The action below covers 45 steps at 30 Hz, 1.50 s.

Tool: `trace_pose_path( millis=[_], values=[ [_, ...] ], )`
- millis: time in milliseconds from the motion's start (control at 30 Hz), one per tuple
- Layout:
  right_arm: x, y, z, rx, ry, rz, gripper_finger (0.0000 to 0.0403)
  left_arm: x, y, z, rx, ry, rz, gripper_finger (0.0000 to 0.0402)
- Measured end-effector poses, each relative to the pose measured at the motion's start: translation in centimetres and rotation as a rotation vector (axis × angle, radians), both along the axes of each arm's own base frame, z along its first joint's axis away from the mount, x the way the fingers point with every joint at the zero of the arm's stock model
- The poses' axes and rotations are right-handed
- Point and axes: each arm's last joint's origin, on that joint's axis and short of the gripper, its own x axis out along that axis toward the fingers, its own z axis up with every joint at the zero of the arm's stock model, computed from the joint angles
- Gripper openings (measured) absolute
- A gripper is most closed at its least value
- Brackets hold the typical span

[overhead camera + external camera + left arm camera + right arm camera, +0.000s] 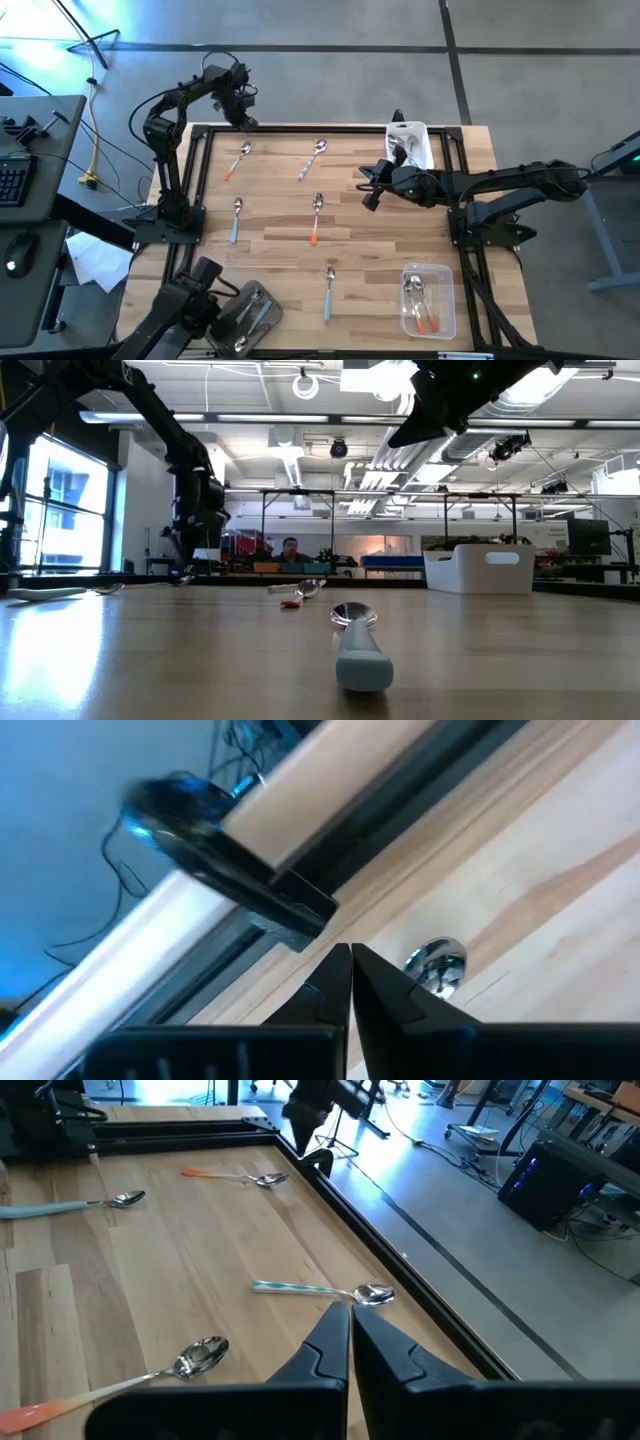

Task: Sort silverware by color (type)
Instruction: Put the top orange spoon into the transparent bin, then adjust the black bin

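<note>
Several small spoons lie flat on the wooden table: an orange-handled spoon (238, 160) at the far left, a pale-handled one (313, 158), a blue one (237, 218), an orange one (316, 218) and a blue one (329, 290) near the front. My left gripper (245, 118) points down at the table's far left edge, shut with nothing between its fingers (350, 965). A spoon bowl (437, 965) lies on the wood just beside them, apart. My right gripper (370, 192) hangs shut above the table's right middle, holding nothing (350, 1325).
A white tub (410, 145) with spoons stands at the far right. A clear tub (428, 300) with orange-handled spoons sits at the near right, and another tub (245, 315) at the near left. A dark frame rail (300, 905) borders the table's far edge.
</note>
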Motion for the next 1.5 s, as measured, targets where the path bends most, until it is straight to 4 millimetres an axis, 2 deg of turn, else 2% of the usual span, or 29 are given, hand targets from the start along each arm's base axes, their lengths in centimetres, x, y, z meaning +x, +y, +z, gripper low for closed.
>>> trace_pose_path(
  millis=[100, 200, 333, 433, 533, 700, 867, 967, 1067, 1300, 1500],
  values=[
    [0.0, 0.0, 0.0, -0.010, 0.007, 0.004, 0.0000, 0.0, -0.2, 2.2, 0.050, -0.023, 0.014, 0.0001],
    [0.0, 0.0, 0.0, -0.014, 0.010, 0.005, 0.0000, 0.5, -1.1, 4.2, 0.098, -0.044, -0.010, 0.0000],
    [0.0, 0.0, 0.0, -0.023, 0.016, 0.009, 0.0000, 2.1, -3.9, 8.1, 0.192, -0.131, -0.063, 0.0000],
    [0.0, 0.0, 0.0, -0.035, 0.020, 0.015, 0.0000, 3.6, -7.4, 10.6, 0.254, -0.204, -0.153, 0.0000],
    [0.1, 0.0, 0.2, -0.036, 0.004, 0.015, 0.0000, 4.5, -12.1, 12.9, 0.319, -0.259, -0.265, 0.0000],
    [0.2, 0.0, 0.3, -0.040, -0.004, 0.042, 0.0000, 3.7, -20.9, 14.9, 0.374, -0.354, -0.445, 0.0000],
    [0.4, 0.1, 0.8, -0.043, -0.051, 0.064, 0.0000, 1.4, -28.7, 14.2, 0.328, -0.459, -0.596, 0.0000],
    [0.5, 0.1, 0.9, -0.047, -0.069, 0.070, 0.0000, 0.7, -32.3, 13.2, 0.224, -0.536, -0.698, 0.0000],
    [0.5, 0.2, 1.0, -0.033, -0.080, 0.077, 0.0000, 0.7, -35.1, 12.1, 0.154, -0.567, -0.794, 0.0000],
    [0.5, 0.4, 0.9, 0.002, -0.096, 0.096, 0.0000, 3.4, -40.8, 9.8, 0.029, -0.574, -1.050, 0.0000],
    [0.5, 0.8, 0.9, -0.003, -0.085, 0.116, 0.0000, 6.3, -46.3, 6.9, -0.111, -0.550, -1.254, 0.0000]
  ],
)
